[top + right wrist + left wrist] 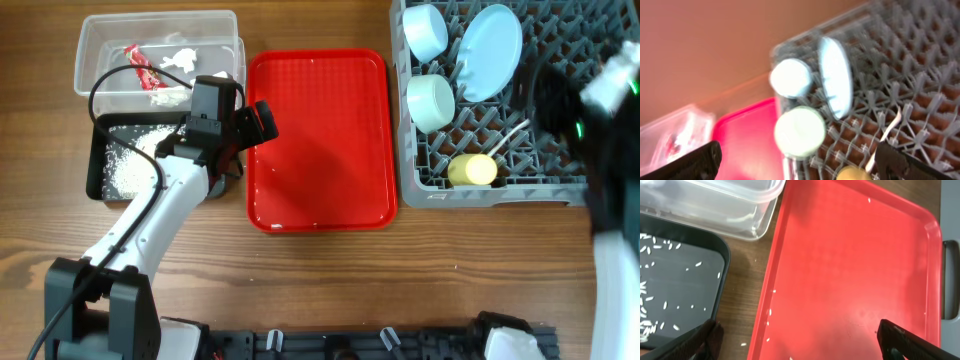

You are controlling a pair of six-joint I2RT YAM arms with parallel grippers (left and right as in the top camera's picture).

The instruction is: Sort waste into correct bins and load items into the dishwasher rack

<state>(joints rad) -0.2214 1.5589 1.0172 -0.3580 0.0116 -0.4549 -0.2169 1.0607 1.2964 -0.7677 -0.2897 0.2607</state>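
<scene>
L gripper wide open, empty — over flat red plastic tray, beside shallow black tub w/ loose white rice grains. R gripper likewise spread, empty — above large grey pegged plastic rack holding round light-blue plate.

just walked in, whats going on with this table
A two-arm robot is sorting waste and loading dishes, and it looks nearly done. The grey rack holds the plate, pale blue bowl, mint-green bowl, yellow cup and white spoon. The clear tub has the red wrapper and tissue; the black tub has rice. The red tray carries a few stray grains. The left hand hovers open over the tray's left edge; the right hand, also open, is above the rack.
</scene>
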